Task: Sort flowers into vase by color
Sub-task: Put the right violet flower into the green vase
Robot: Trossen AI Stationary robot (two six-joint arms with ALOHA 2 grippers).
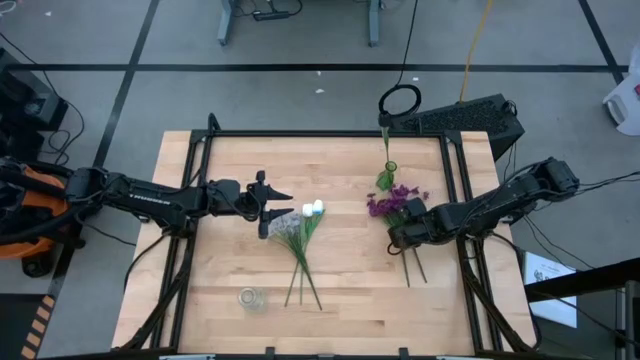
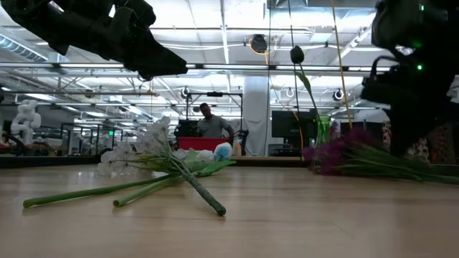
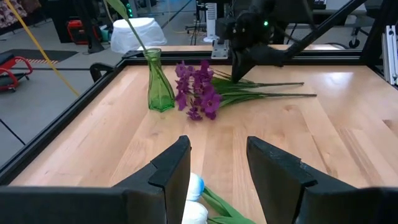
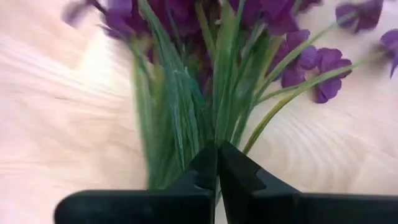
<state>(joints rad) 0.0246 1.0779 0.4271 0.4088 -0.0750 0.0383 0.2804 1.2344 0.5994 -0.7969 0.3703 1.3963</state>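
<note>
Purple flowers (image 1: pixel 394 201) lie on the table at the right, blossoms toward the far edge, stems (image 1: pixel 412 265) toward the near edge. My right gripper (image 1: pixel 402 236) points steeply down onto their leafy stems and is shut. White buds (image 1: pixel 314 208) and a pale lavender sprig (image 1: pixel 285 226) lie at the table's middle, stems crossing (image 2: pixel 188 178). My left gripper (image 3: pixel 217 168) hovers open just left of and above them, touching nothing. A green vase (image 3: pixel 159 84) holding one tall dark flower stands at the far right. My right gripper has its two fingertips (image 4: pixel 208 163) closed together among the purple flowers' green stems and leaves (image 4: pixel 219 127), a little below the blossoms. It comes from above, slanting, fingers across the stems. One thin stem seems pinched at the tips. The flowers lie on the table.
A small clear glass vase (image 1: pixel 250 297) stands near the table's front left. A black frame rail (image 1: pixel 320 134) runs around the table. A dark box (image 1: pixel 470 117) sits beyond the far right corner. A person (image 2: pixel 209 123) shows in the room behind.
</note>
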